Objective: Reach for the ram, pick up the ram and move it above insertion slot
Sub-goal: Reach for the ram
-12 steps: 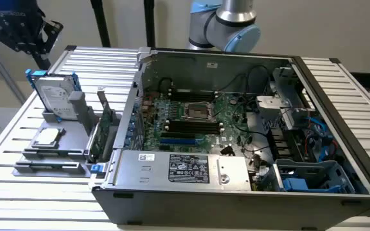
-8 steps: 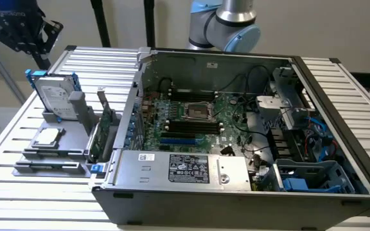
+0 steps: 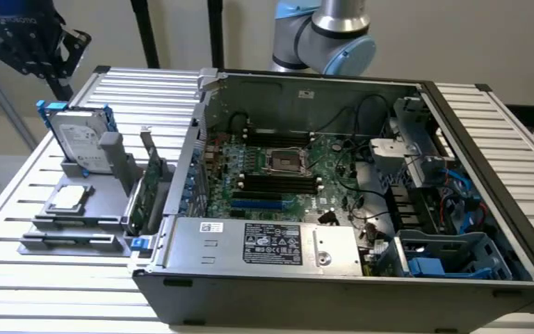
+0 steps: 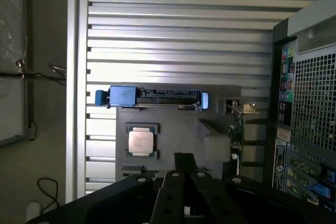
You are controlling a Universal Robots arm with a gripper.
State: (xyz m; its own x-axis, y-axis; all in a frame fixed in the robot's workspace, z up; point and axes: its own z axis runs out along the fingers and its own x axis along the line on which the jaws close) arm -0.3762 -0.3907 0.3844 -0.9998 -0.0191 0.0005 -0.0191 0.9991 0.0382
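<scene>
One claw (image 3: pixel 33 49) hangs high over the grey parts holder, on the exterior view's left. Open or closed: closed, and it has hold of nothing. The wrist view shows its dark body (image 4: pixel 184 163) looking down on the grey parts holder (image 4: pixel 173 129).

Parts holder (image 3: pixel 91 221) sits on the table just beside the open computer case (image 3: pixel 341 292), on the exterior view's left of it. In the holder:
- hard drive (image 3: pixel 77 142) (image 4: pixel 155 96) upright in blue brackets, at the far end
- square silver processor chip (image 3: pixel 69 198) (image 4: pixel 140 141) lying flat, mid-holder
- green expansion card (image 3: pixel 147 195) on edge, on the side nearest the case
- ram stick (image 3: pixel 70 239), probably the long dark strip lying in the nearest groove; colour hard to make out. It is well apart from the claw.

Inside the case, the memory slot (image 3: pixel 277 184) is one of several parallel black sockets on the green board, beside the processor socket (image 3: pixel 284 161). A shorter blue slot (image 3: pixel 258 204) lies just in front of them.
</scene>
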